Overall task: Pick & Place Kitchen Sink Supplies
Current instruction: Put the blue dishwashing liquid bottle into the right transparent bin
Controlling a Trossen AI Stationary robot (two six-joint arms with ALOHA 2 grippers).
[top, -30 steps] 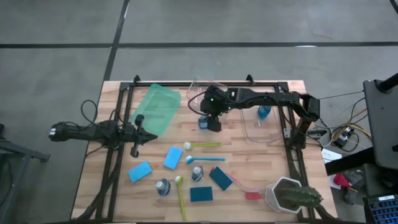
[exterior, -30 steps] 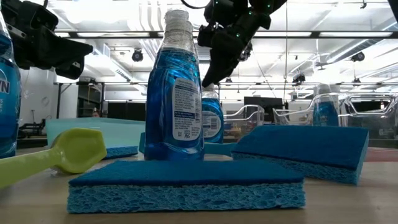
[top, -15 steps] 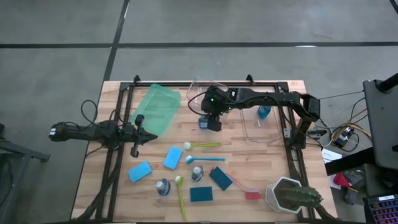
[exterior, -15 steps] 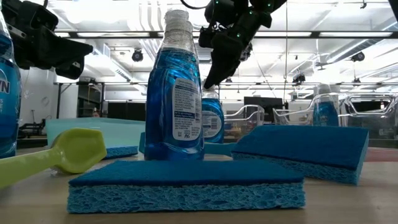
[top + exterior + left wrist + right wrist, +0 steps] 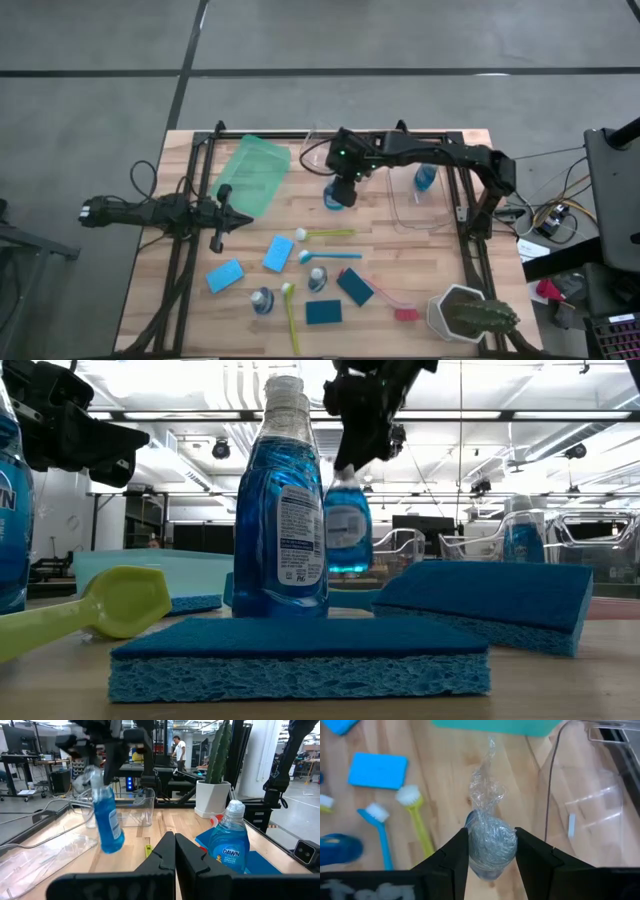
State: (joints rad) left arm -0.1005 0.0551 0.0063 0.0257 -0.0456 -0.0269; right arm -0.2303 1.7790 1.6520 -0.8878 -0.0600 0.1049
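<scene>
Bare boards beneath lifted bottle [image 5: 334,195], clear bin [image 5: 425,212] beside

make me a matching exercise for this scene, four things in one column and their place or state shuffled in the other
Things:
1. right claw
2. left claw
3. cactus
4. green bin

States or places:
A. lies at the table's far left part
B. stands at the near right corner
C. shut, holding nothing, at the left edge
D. shut on a blue bottle, lifted off the table

Pairs: 1-D, 2-C, 3-B, 4-A
</scene>
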